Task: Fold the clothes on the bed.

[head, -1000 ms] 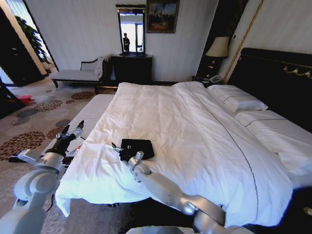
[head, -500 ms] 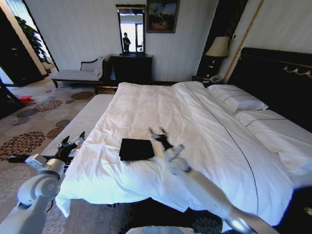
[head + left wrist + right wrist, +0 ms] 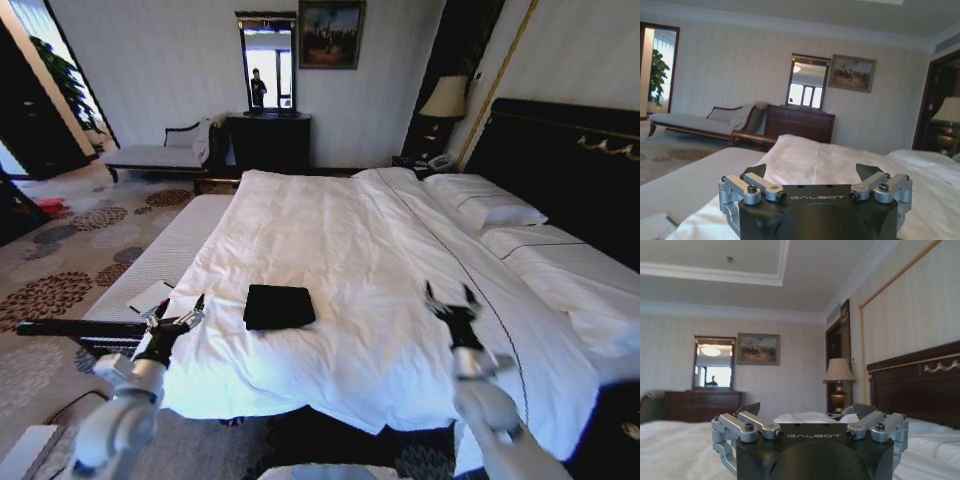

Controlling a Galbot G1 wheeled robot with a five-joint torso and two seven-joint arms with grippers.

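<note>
The clothes (image 3: 279,306) lie as a small black folded square on the white duvet of the bed (image 3: 380,250), near its foot edge. My left gripper (image 3: 180,310) stands open to the left of the clothes, over the bed's edge, with nothing between its fingers. My right gripper (image 3: 448,294) is open too, well to the right of the clothes, above the duvet. Both wrist views show their own gripper, left (image 3: 812,172) and right (image 3: 807,409), spread wide and empty, pointing along the bed.
Pillows (image 3: 487,205) and a dark headboard (image 3: 560,160) are at the right. A pale bench (image 3: 160,265) runs along the bed's left side. A chaise (image 3: 160,152), dark dresser (image 3: 270,140) with mirror and a lamp (image 3: 447,98) line the far wall. Patterned carpet lies to the left.
My right arm swung from beside the clothes far to the right and let them lie folded. My left gripper moved closer to the bed's edge.
</note>
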